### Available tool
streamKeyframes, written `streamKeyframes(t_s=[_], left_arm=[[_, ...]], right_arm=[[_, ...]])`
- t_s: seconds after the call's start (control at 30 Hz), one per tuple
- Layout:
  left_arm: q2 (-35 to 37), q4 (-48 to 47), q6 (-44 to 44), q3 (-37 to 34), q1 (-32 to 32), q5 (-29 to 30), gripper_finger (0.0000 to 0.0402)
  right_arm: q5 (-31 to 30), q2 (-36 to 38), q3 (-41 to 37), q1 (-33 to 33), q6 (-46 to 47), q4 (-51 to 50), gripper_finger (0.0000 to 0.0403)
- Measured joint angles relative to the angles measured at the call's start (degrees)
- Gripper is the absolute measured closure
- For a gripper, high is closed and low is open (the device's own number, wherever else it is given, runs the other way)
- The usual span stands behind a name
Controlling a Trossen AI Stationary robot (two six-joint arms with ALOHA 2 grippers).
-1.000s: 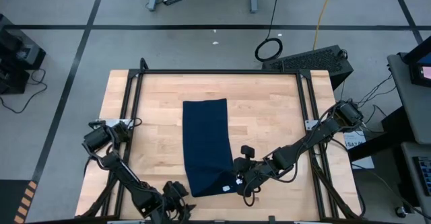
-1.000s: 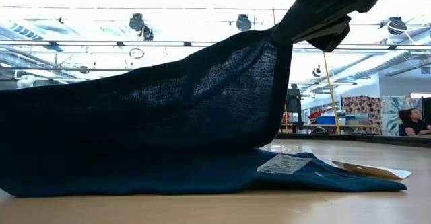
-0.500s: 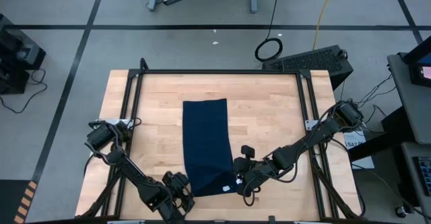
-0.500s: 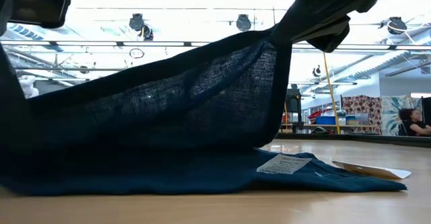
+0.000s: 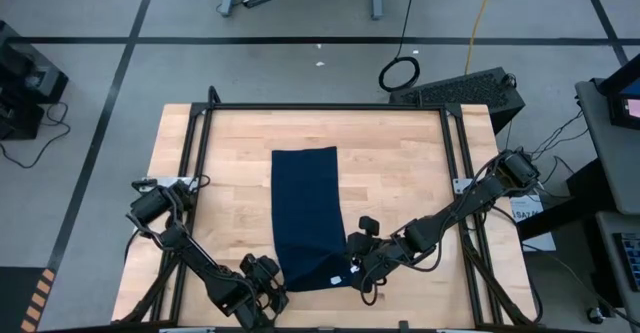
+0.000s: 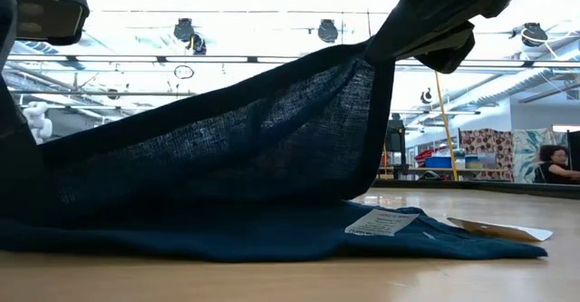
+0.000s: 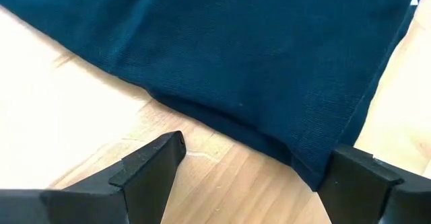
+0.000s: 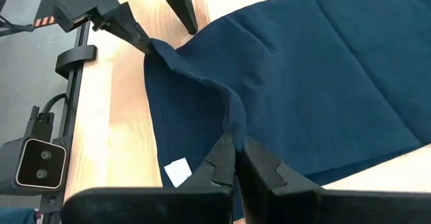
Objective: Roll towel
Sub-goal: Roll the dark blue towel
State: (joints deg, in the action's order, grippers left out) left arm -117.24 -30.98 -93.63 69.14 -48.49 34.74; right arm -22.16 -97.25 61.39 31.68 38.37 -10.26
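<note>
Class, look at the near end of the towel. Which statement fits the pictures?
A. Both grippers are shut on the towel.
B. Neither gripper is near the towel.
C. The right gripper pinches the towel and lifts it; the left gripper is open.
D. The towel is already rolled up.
C: the right gripper is shut on a raised fold of the towel, while the left gripper stands open at the near corner.

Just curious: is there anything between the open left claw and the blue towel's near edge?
No. In the left wrist view only bare wooden table lies between the left gripper and the towel.
</note>
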Motion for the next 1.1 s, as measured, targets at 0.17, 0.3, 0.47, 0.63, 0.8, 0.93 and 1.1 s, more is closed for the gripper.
streamKeyframes(t_s=[0.17, 0.3, 0.47, 0.63, 0.8, 0.93, 1.1], left_arm=[[-0.19, 0.18, 0.05, -0.06, -0.3, -0.07, 0.0085], [-0.3, 0.28, 0.05, -0.11, -1.18, -0.12, 0.0085], [-0.36, 0.31, -0.15, -0.15, -1.77, -0.2, 0.0085], [-0.41, 0.05, -0.28, 0.45, -1.77, -0.13, 0.0085], [-0.77, -0.81, 0.87, 4.42, -1.9, -1.58, 0.0084], [-0.05, 0.12, 3.23, 8.05, -2.3, -6.07, 0.0084], [2.34, -0.52, 3.66, 9.25, -2.34, -9.33, 0.0084]], right_arm=[[0.37, 0.0, 0.0, 0.6, 0.0, -0.12, 0.0403], [3.94, 0.0, 0.0, 1.0, 0.42, -1.98, 0.0403], [6.13, 0.0, 0.0, 2.18, 2.11, -4.53, 0.0403], [8.1, 0.0, 0.0, 3.3, 2.71, -4.55, 0.0403], [9.08, 0.0, 0.0, 3.92, 4.46, -4.61, 0.0403], [9.04, 0.0, 0.0, 4.07, 4.46, -4.64, 0.0403], [9.21, 0.0, 0.0, 4.32, 4.48, -4.73, 0.0403]])
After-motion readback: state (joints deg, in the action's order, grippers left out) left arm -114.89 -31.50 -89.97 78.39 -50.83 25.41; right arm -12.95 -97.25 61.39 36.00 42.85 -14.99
